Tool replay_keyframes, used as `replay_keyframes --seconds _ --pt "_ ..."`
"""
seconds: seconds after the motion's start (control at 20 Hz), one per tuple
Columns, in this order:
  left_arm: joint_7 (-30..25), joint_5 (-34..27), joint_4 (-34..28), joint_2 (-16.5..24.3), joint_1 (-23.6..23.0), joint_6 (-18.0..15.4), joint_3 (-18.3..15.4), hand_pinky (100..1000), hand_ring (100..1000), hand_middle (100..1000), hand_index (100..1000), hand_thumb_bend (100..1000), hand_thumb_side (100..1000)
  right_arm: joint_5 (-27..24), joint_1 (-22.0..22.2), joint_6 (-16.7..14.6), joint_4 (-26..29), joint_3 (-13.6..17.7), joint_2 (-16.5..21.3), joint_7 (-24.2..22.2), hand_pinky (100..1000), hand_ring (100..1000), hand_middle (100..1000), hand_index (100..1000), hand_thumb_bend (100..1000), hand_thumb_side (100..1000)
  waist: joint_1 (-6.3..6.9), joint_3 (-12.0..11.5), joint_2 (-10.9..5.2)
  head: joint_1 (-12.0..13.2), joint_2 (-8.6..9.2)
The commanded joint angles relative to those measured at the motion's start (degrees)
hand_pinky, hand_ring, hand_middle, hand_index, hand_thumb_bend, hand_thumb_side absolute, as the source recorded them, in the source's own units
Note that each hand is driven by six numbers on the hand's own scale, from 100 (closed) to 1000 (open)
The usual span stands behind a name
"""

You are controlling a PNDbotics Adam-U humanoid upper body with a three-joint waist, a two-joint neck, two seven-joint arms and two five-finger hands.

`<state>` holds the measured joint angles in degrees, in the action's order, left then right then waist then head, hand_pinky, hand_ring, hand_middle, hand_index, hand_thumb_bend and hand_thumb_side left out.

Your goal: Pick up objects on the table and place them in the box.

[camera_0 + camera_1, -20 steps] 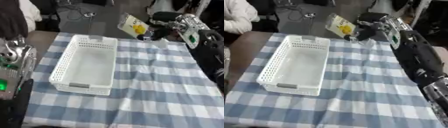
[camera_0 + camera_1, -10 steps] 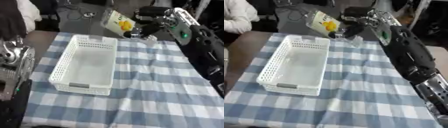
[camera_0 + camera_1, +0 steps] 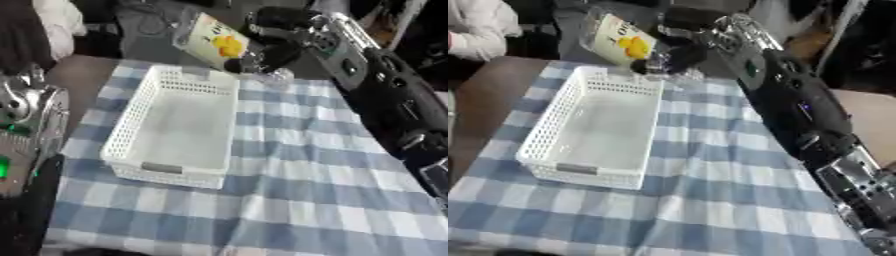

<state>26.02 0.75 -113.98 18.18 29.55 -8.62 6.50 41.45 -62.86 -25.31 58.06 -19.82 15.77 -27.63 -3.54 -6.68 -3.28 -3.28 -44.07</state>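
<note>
Surface: I see the worktop, dark brown at the left edge, w/ a blue-and-white checked cloth over most of it.
Box: white perforated plastic basket on the cloth's left half, long side running away from me, nothing inside.
Room: dark clutter and cables on the floor beyond the far edge; a person in a white sleeve at far left in the right eye view, not touching anything.
Right hand: my right hand is up at the far end of the basket, fingers curled round a clear plastic bottle with a white-and-yellow label.
Bottle: held tilted in the air, just over the basket's far rim, label end up-left, neck end down-right by the fingers.
Left hand: silver-and-black left hand shows at the left edge of the left eye view, partly cut off; can't tell how its fingers sit.
Hard to see: label print is a blur, only a yellow shape; the bottle's cap end is hidden by my fingers.
</note>
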Motion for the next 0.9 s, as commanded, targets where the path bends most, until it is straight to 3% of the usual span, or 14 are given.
replay_keyframes --seconds 0.05,0.3,0.6,0.85,0.9 --pt "-0.2 -0.3 -0.6 -0.1 1.3 -0.4 -0.1 686 609 819 787 185 1000 -1.1 -2.4 -0.7 0.1 0.0 -0.1 1.2 100 100 100 276 100 967 0.18 -0.2 -0.43 0.3 -0.05" --pt "-0.2 -0.4 -0.6 -0.3 1.7 -0.5 0.0 686 610 819 786 185 1000 -0.8 -2.5 -1.3 -0.4 -0.1 -0.9 2.2 100 100 100 278 100 970 0.13 -0.4 -0.33 0.6 -0.05" --pt "-0.3 -0.5 -0.6 -0.5 2.0 -0.6 0.1 686 610 819 786 186 1000 1.0 -2.7 -1.6 -1.5 0.1 -2.5 3.3 100 100 100 280 100 974 0.04 -0.7 -0.18 -0.9 0.45" --pt "-0.5 -0.6 -0.6 -0.7 2.5 -0.9 0.3 687 612 819 786 186 1000 1.5 -3.8 -2.5 -1.9 0.2 -5.0 4.8 100 100 100 280 100 977 -0.07 -1.1 0.19 -4.7 4.32" --pt "-0.5 -0.6 -0.6 -0.8 2.6 -0.9 0.3 687 611 818 786 187 1000 1.5 -3.9 -2.8 -1.7 0.0 -5.2 5.1 100 100 100 280 100 932 -0.12 -1.1 0.29 -5.5 4.99"
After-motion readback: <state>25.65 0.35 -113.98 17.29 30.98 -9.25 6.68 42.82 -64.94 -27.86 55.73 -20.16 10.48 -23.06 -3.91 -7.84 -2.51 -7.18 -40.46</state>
